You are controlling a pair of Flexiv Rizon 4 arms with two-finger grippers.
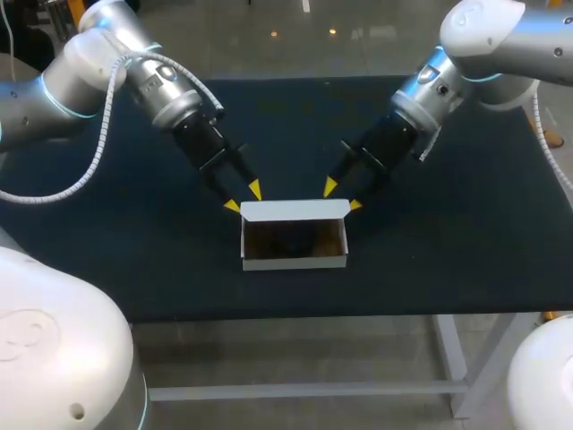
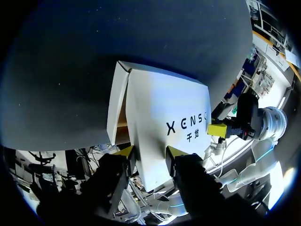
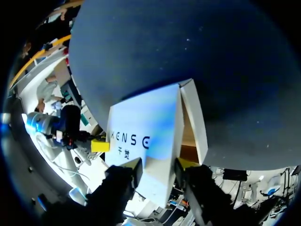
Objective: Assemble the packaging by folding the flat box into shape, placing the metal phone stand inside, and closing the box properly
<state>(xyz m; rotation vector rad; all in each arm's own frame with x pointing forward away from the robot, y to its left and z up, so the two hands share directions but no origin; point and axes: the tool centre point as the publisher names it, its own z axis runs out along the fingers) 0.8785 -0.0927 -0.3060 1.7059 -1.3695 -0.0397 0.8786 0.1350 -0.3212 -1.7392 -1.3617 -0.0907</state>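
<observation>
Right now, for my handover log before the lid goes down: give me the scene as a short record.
box: white cardboard, upright, top open
lid flap: standing up along the far side
contents: dark shape, cannot identify
left pincer: open, at the flap's left corner
right pincer: open, at the flap's right corner
table: dark surface

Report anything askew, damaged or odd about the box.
Nothing stands out. The white box sits square on the table, with no dents or tears showing. Its lid flap stands upright along the far side, not yet closed.
</observation>
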